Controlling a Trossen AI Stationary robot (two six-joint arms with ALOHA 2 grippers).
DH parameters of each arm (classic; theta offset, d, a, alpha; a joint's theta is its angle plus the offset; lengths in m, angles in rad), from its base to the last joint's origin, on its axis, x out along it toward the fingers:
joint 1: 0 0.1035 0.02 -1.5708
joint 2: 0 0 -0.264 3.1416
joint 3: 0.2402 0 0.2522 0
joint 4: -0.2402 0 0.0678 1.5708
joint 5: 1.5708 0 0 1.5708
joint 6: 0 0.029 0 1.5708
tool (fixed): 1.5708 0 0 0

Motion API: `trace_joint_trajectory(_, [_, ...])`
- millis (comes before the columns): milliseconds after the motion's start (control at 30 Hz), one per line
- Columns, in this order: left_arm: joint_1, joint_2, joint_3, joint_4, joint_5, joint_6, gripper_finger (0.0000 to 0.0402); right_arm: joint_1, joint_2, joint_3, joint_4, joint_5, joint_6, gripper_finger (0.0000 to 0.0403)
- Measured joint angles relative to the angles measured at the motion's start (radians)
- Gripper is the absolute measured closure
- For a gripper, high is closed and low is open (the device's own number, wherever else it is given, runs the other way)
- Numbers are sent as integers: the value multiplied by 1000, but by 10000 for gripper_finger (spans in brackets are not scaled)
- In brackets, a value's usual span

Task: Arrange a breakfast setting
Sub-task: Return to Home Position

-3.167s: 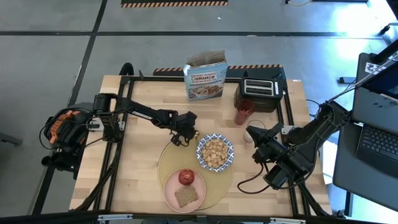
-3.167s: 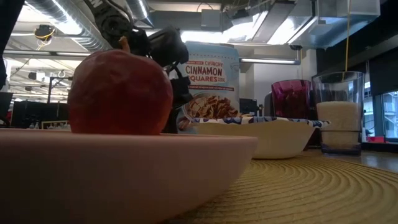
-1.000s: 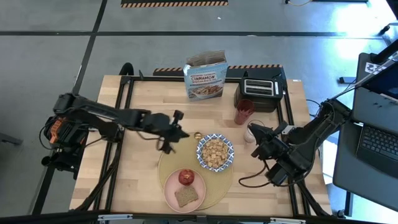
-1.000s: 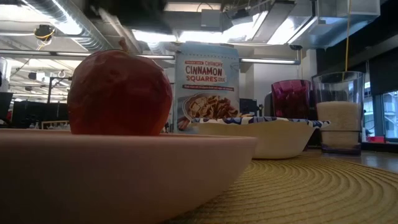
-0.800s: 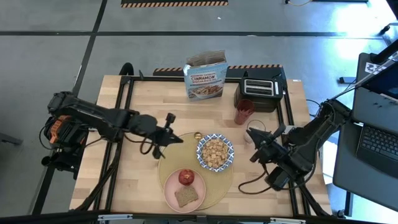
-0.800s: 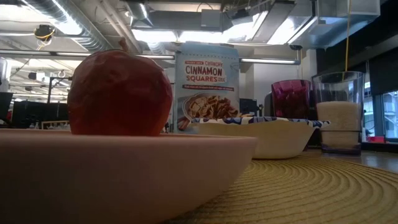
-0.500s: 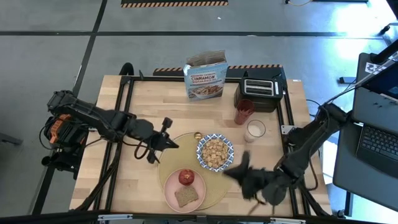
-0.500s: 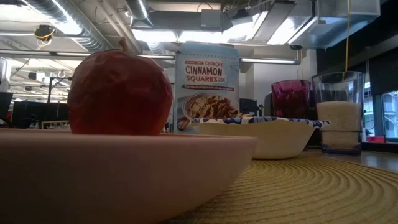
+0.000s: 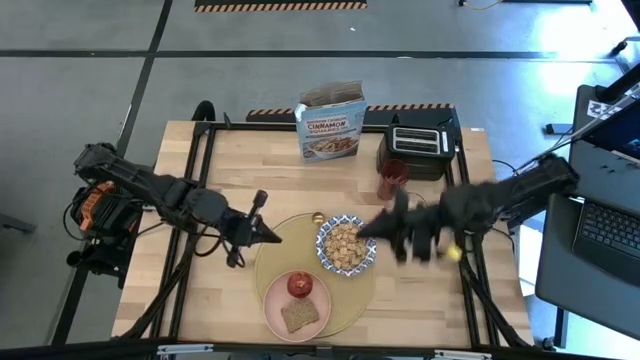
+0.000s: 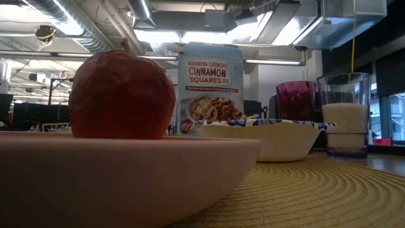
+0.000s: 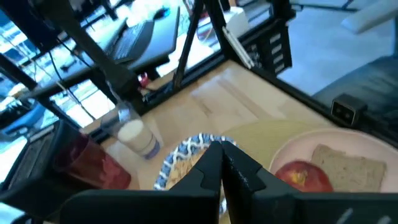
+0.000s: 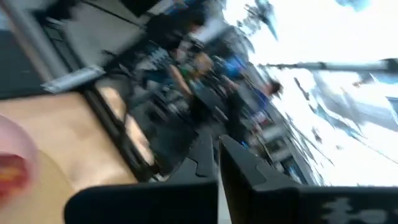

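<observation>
As both arms head home, we'd keep left gripper and right gripper, jaws clenched empty, high over bowl and milk glass. Apple and toast sit on pink plate, on placemat. Vs 0.5 s prior: right arm swung from desk front to beside bowl; left backed off.

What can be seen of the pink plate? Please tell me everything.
The pink plate is round, smooth and shallow, with a low raised rim. It lies flat on the front part of the tan placemat. A red apple and a toast slice rest on it, side by side. Nothing else touches it.
</observation>
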Motion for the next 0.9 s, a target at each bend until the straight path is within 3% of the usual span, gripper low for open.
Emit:
trace_joint_trajectory(167, [-20,-20,0,-11,-46,-23,402,-148,-208,-121,8,-75,64,402])
trace_joint_trajectory(300, [-35,-55,0,-62,-50,-58,402,-149,-418,-285,159,-53,70,402])
trace_joint_trajectory(433, [-55,-149,-37,-36,-71,-99,402,-64,-652,-476,308,-62,73,402])
trace_joint_trajectory(700, [-102,-481,-277,135,-265,-157,402,143,-978,-753,344,195,39,403])
trace_joint_trajectory(900, [-109,-723,-480,250,-290,-163,402,250,-1114,-812,240,403,-41,403])
